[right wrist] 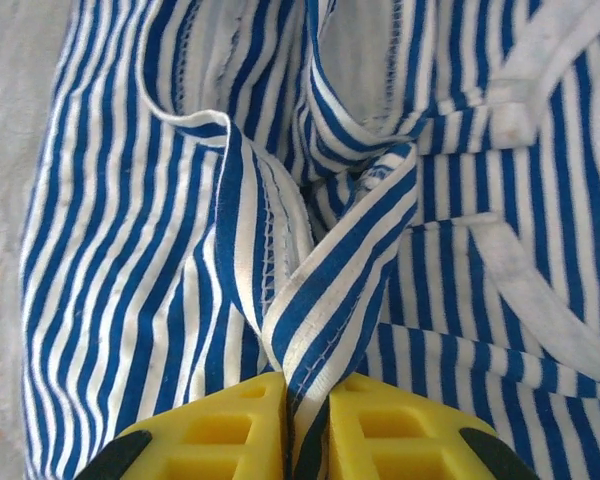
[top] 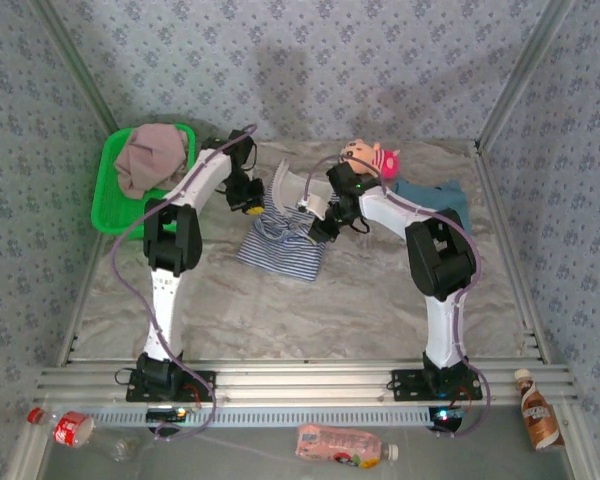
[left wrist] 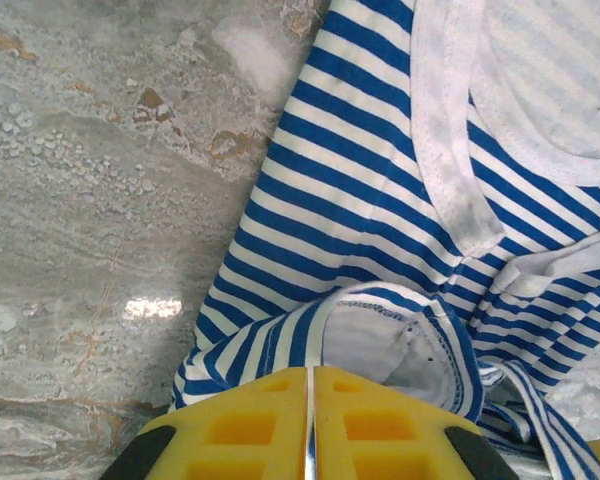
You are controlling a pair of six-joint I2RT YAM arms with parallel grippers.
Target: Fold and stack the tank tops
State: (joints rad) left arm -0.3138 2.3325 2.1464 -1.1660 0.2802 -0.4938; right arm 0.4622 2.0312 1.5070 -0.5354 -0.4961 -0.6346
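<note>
**Top external view.** The striped tank top lies rumpled on the marble table, near mid-table and between the 2 arms. Part of it stands raised, with the pale inner side showing. The left gripper sits at the garment's left edge. The right gripper sits on its right part. The mauve-pink tank top lies bunched in the green basket at the far left. The teal-blue tank top lies at the far right, behind the right arm and just beside the pink plush doll. The 3 tops are unstacked and well apart.

**Left wrist view.** The left gripper has its yellow fingers pressed together, with only a thin seam between them. The striped tank top reaches the fingertips. A curled hem lies directly ahead of them. Whether any cloth is caught in the seam cannot be told. Bare table shows to the left.

**Right wrist view.** The right gripper is clamped on the striped tank top. A stitched fold of cloth runs down between the 2 yellow fingers and is drawn taut above them. A strip of table shows at the left edge.
</note>
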